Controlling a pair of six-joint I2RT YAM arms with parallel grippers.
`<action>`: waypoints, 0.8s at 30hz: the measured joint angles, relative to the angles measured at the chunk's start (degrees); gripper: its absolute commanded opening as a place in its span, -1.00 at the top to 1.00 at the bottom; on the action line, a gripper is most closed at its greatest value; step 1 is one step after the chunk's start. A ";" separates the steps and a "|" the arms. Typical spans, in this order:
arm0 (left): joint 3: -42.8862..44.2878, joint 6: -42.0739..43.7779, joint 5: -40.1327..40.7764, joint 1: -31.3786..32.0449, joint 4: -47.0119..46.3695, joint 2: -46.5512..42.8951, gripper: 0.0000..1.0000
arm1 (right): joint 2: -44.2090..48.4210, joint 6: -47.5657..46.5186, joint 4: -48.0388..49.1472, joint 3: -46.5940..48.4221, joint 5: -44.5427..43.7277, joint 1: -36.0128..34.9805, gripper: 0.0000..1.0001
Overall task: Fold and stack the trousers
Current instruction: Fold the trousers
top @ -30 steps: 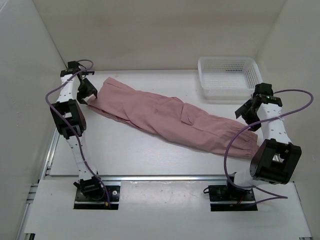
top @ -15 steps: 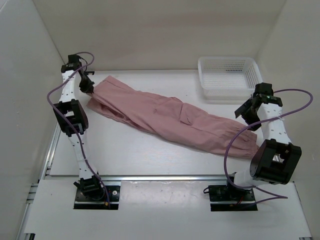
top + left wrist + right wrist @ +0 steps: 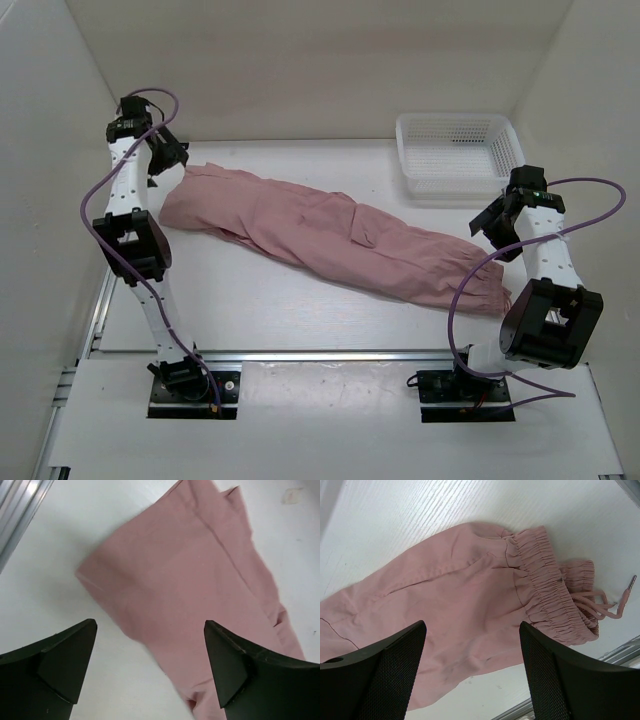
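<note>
The dusty-pink trousers (image 3: 330,235) lie stretched out on the white table, running diagonally from back left to front right. My left gripper (image 3: 163,165) hovers open and empty above their left end, a flat folded edge that crosses the middle of the left wrist view (image 3: 190,575), with my gripper (image 3: 150,665) over its near edge. My right gripper (image 3: 493,225) hovers open and empty above their right end. In the right wrist view the gathered elastic band (image 3: 547,597) and its loose drawstrings (image 3: 615,602) lie just beyond my gripper (image 3: 472,675).
A white plastic mesh basket (image 3: 455,150) stands at the back right, close behind the right arm. White walls enclose the table on the left, back and right. A metal rail (image 3: 330,355) runs along the near edge.
My left gripper has risen. The trousers' left end, lifted towards it half a second ago, now lies flat and spread further left. The right arm has not moved.
</note>
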State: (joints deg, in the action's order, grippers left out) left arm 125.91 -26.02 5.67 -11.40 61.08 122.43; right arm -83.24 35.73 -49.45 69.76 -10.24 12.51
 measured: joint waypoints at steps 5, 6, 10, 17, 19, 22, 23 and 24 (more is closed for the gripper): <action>-0.74 -1.22 0.11 -1.31 1.84 0.76 0.29 | 0.00 0.00 0.00 0.00 0.07 0.00 -0.59; -1.14 -0.85 -0.04 -1.60 1.60 0.52 0.47 | 0.00 0.00 0.02 0.00 0.09 0.00 -0.59; -9.05 -1.42 -2.64 -3.06 -0.37 -2.21 0.18 | 0.00 0.00 0.02 0.00 0.24 0.00 -0.59; -27.17 -3.89 -13.00 -5.77 -3.65 -2.54 -0.89 | 0.00 0.00 0.22 -0.02 1.11 0.00 -0.61; -28.22 -4.85 -14.56 -5.44 -3.96 -1.51 -0.89 | 0.00 -0.02 0.31 -0.02 1.38 0.00 -0.61; -28.28 -6.10 -15.34 -4.42 -5.49 -0.42 -0.89 | 0.00 -0.17 0.35 0.00 1.64 0.00 -0.61; -27.87 -6.43 -15.34 -4.11 -5.79 -0.04 -0.89 | 0.00 -0.20 0.35 0.00 1.68 0.00 -0.61; -27.12 -6.71 -15.32 -3.82 -6.03 0.55 -0.87 | 0.02 -0.28 0.35 0.00 1.73 0.00 -0.61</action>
State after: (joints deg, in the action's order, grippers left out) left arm 98.78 -32.73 -9.65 -15.22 55.05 122.98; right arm -83.22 35.44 -49.10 69.76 -8.51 12.51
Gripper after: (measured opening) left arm 0.941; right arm 0.808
